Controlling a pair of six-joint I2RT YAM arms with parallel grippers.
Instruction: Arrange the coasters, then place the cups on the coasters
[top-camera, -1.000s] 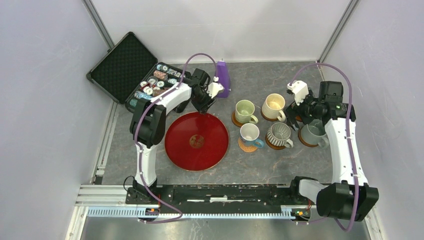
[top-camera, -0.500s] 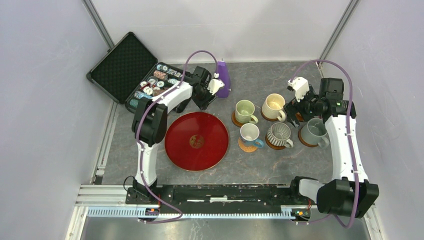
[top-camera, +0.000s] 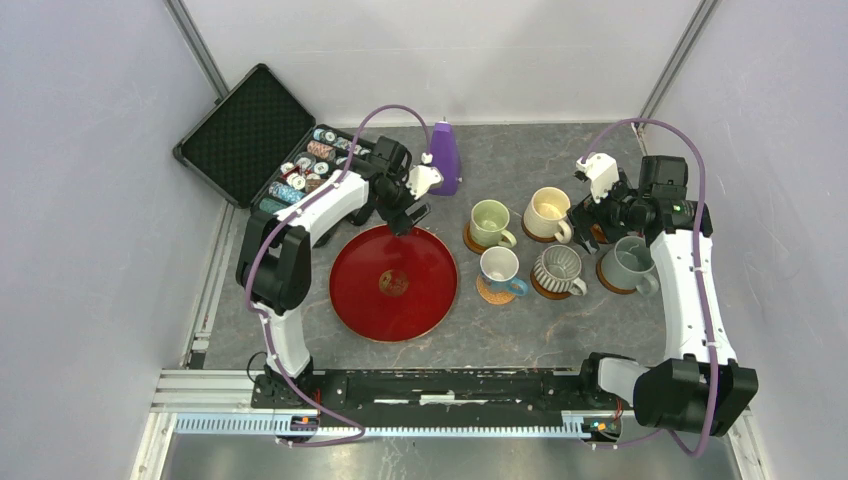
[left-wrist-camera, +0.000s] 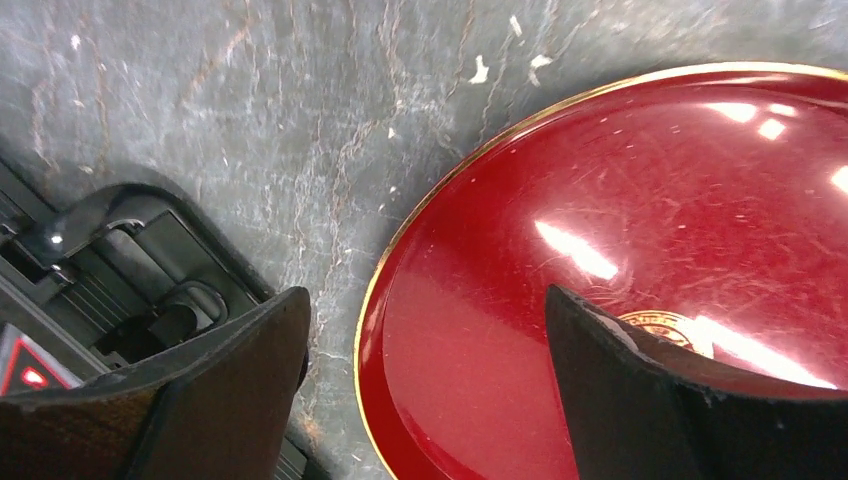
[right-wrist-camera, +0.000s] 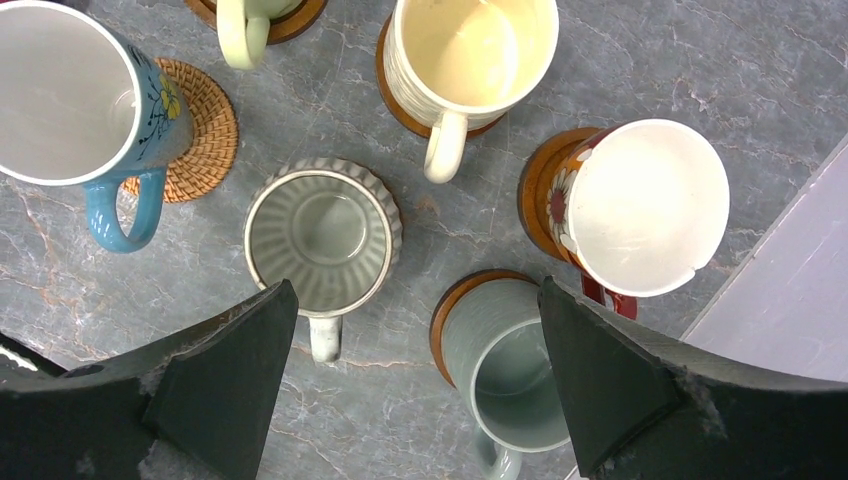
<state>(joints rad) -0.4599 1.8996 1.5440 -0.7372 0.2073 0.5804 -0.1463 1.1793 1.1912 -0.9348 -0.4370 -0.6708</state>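
The right gripper (right-wrist-camera: 415, 295) hangs with its fingers spread wide and nothing between them above six cups (top-camera: 498, 266), each seated on one of the coasters (right-wrist-camera: 535, 190). This looks like the closing step of the job: the arranging is done and every cup appears placed. Directly under the gaping fingers stand the ribbed cup (right-wrist-camera: 320, 235), nearer one finger, and the grey-blue cup (right-wrist-camera: 515, 370), nearer the other. Past the fingertips are the cream cup (right-wrist-camera: 470, 50), the patterned cup (right-wrist-camera: 645, 205), the blue-handled cup (right-wrist-camera: 60, 95) on the lone woven coaster (right-wrist-camera: 205, 130) and, at the edge of the wrist view, the handle of the green cup (right-wrist-camera: 243, 28). All stand upright, mouths up and empty, handles pointing back toward the gripper's fingers; brown coaster rims peek out from under them. Well off to the other side, the left gripper (left-wrist-camera: 425, 310), likewise spread and empty, hovers over the rim of the red tray (left-wrist-camera: 620, 200), one finger above the table (left-wrist-camera: 250, 120), the other above the lacquer. No cup or coaster lies beneath it. Judged from here, little is left but to lift both arms away. The right one need not rise straight up before swinging, since the cups stand well below its fingers and a level sideways sweep would clear the rims and handles.
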